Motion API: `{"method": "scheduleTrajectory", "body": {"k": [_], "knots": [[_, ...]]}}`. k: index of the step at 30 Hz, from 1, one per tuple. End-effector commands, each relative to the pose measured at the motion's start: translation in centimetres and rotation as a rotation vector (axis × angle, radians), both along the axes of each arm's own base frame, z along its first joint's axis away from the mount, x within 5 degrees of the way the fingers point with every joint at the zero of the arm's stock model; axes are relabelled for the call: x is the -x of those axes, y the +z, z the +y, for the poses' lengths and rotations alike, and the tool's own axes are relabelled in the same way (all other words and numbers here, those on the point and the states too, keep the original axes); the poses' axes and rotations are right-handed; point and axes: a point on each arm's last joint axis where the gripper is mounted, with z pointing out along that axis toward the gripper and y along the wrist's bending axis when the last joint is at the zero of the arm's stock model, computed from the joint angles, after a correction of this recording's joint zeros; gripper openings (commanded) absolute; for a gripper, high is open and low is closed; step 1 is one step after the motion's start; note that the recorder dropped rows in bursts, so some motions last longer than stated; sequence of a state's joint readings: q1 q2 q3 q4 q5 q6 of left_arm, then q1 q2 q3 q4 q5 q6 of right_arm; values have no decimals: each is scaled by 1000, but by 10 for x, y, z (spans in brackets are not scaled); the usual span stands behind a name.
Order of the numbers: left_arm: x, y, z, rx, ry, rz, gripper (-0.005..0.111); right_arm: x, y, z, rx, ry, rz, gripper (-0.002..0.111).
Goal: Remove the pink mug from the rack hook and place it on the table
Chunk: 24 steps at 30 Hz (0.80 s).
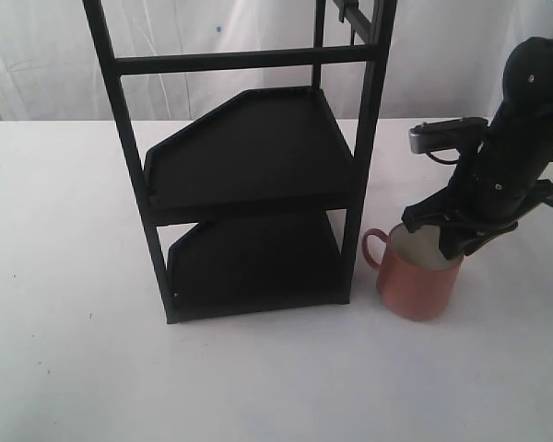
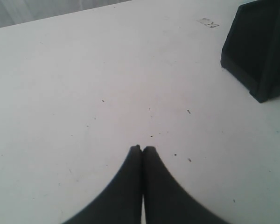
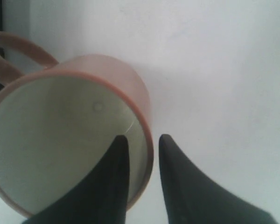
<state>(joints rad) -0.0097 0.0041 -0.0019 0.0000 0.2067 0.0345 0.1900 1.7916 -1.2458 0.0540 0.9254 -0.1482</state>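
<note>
The pink mug (image 1: pixel 419 285) stands upright on the white table (image 1: pixel 74 350), just right of the black rack (image 1: pixel 249 157), with its handle turned toward the rack. My right gripper (image 1: pixel 453 238) reaches down over the mug's far rim. In the right wrist view the mug (image 3: pixel 74 140) shows its cream inside, and the right gripper (image 3: pixel 143 140) straddles the wall, one finger inside and one outside, slightly open with a sliver of gap on each side. A rack hook (image 1: pixel 348 11) juts out empty at the top corner. My left gripper (image 2: pixel 142 148) is shut and empty over bare tabletop.
The rack's two shelves hold nothing. A lower corner of the rack (image 2: pixel 261 51) lies ahead of the left gripper. White curtain hangs behind the table. The left arm does not show in the exterior view.
</note>
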Motion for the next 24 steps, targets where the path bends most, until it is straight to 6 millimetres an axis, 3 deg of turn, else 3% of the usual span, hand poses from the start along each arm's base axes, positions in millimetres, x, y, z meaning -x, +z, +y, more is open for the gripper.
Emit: {"method": "scheduleTrajectory", "body": {"k": [1, 9, 21, 24], "knots": [[0, -1, 0, 6, -5, 1, 0, -1, -1, 0, 1, 10, -9, 24], [0, -1, 0, 6, -5, 1, 0, -3, 4, 0, -3, 26, -30, 36], [0, -1, 0, 6, -5, 1, 0, 5, 73, -2, -49, -23, -230, 36], [0, -1, 0, 6, -5, 1, 0, 6, 80, -4, -36, -18, -271, 26]]}}
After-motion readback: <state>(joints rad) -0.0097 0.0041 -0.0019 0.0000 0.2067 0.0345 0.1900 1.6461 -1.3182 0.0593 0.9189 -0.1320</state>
